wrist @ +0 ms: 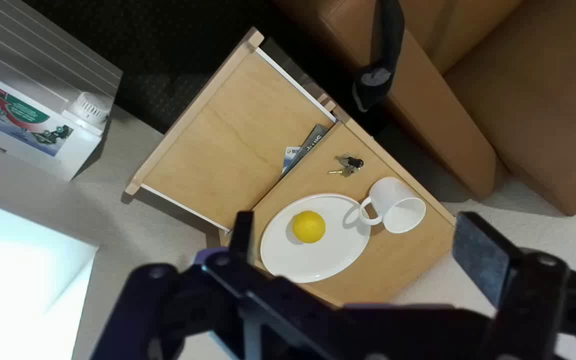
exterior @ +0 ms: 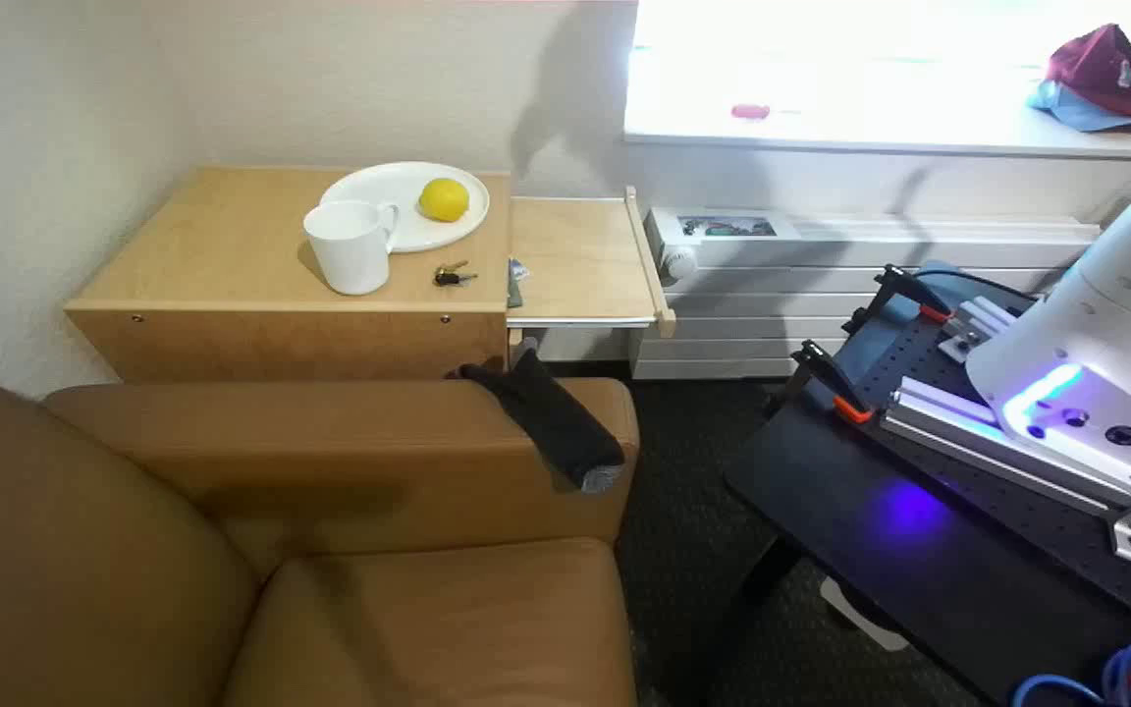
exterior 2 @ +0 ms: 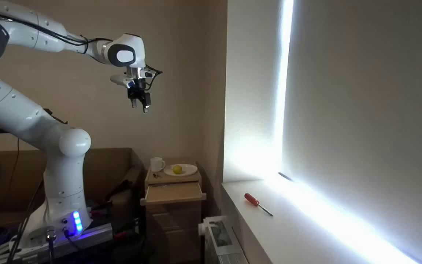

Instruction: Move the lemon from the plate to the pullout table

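The bright yellow lemon (exterior: 445, 199) rests on the round white plate (exterior: 379, 185) on top of the wooden cabinet. Both also show in an exterior view, the lemon (exterior 2: 177, 169) and the plate (exterior 2: 189, 169), and in the wrist view, the lemon (wrist: 308, 226) and the plate (wrist: 333, 252). The pullout table (exterior: 580, 255) is a light-wood board extending from the cabinet, lower than its top; it also shows in the wrist view (wrist: 233, 135). My gripper (exterior 2: 140, 106) is high above the cabinet, apart from everything. In the wrist view its fingers (wrist: 360, 240) are wide apart with nothing between them.
A white cup (exterior: 350, 255) stands beside the plate, its handle near the rim. Keys (wrist: 349, 165) lie on the cabinet top. Flat cards (wrist: 303, 150) lie on the pullout table against the cabinet. A sofa arm (exterior: 330, 412) with a dark cloth, a radiator (exterior: 880, 295) and walls surround it.
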Robot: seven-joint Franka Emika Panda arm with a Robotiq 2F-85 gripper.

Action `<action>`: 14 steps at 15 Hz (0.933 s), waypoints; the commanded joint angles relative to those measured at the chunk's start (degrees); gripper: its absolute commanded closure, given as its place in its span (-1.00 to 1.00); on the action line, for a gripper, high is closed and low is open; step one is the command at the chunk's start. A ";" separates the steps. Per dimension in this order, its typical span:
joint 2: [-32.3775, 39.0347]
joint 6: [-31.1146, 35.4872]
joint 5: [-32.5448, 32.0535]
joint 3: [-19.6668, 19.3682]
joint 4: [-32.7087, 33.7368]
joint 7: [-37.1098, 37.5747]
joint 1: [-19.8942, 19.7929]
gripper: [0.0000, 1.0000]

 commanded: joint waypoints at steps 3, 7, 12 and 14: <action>0.10 -0.26 0.67 0.69 0.15 -0.62 -1.05 -1.00; 3.47 9.65 -4.84 6.01 -3.86 3.62 -4.28 -1.00; 15.31 23.57 -9.41 17.79 -7.63 22.99 -5.78 -1.00; 20.76 22.98 -9.60 20.24 -5.50 29.82 -5.81 -1.00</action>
